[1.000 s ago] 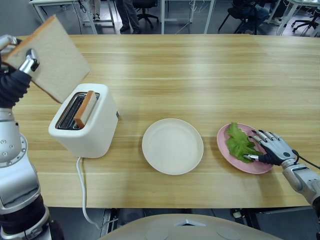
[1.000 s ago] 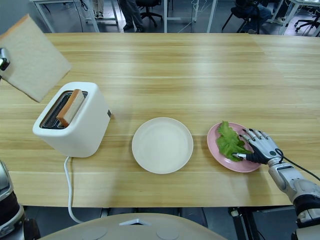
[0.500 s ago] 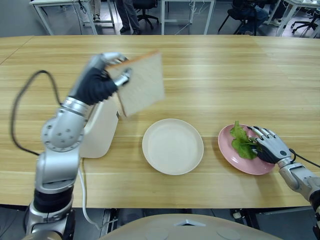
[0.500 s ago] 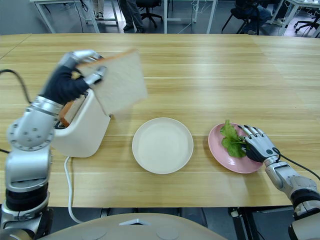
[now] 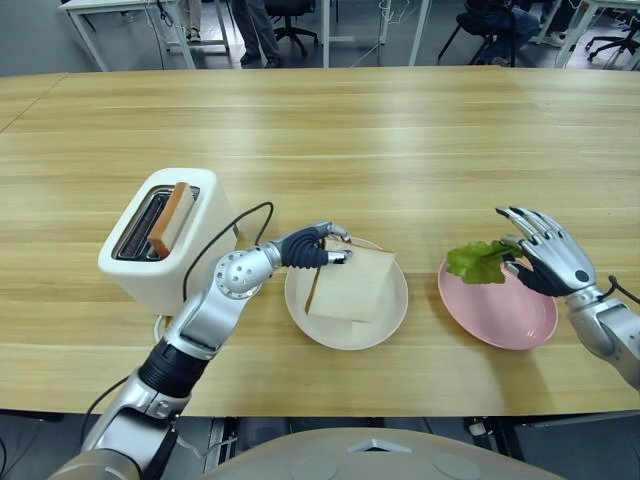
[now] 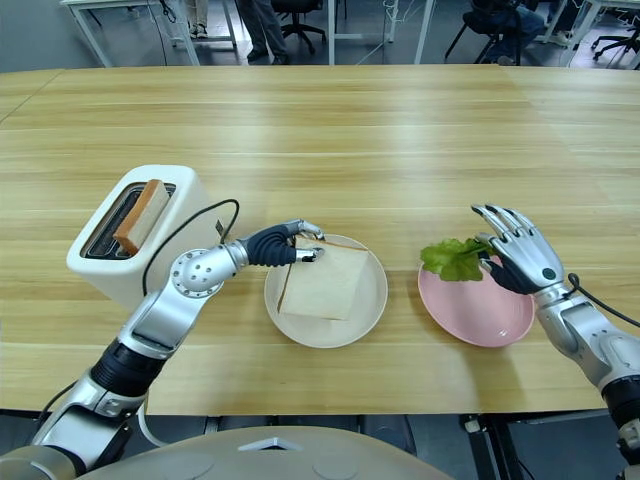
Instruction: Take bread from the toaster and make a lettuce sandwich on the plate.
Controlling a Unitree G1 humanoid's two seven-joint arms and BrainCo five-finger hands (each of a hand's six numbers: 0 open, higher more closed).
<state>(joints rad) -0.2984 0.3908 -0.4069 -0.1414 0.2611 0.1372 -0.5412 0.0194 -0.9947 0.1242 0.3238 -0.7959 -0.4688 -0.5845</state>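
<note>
Bread (image 5: 352, 288) is just above the plate (image 5: 345, 340). Left eye view first: my left hand (image 5: 305, 248) is clamped on the corner nearest the toaster (image 5: 190, 265), I reckon to lay it flat as the base. A second slice (image 5: 168, 218) stands upright in the slot, ready to be the top.

Right eye view: my right hand (image 6: 522, 258) pinches the lettuce (image 6: 452, 258) and holds it lifted above the pink plate (image 6: 480, 322), poised to cross to the bread. The table (image 6: 400, 130) is wide, pale planked wood. Behind it there's office floor and chairs (image 6: 290, 12).
</note>
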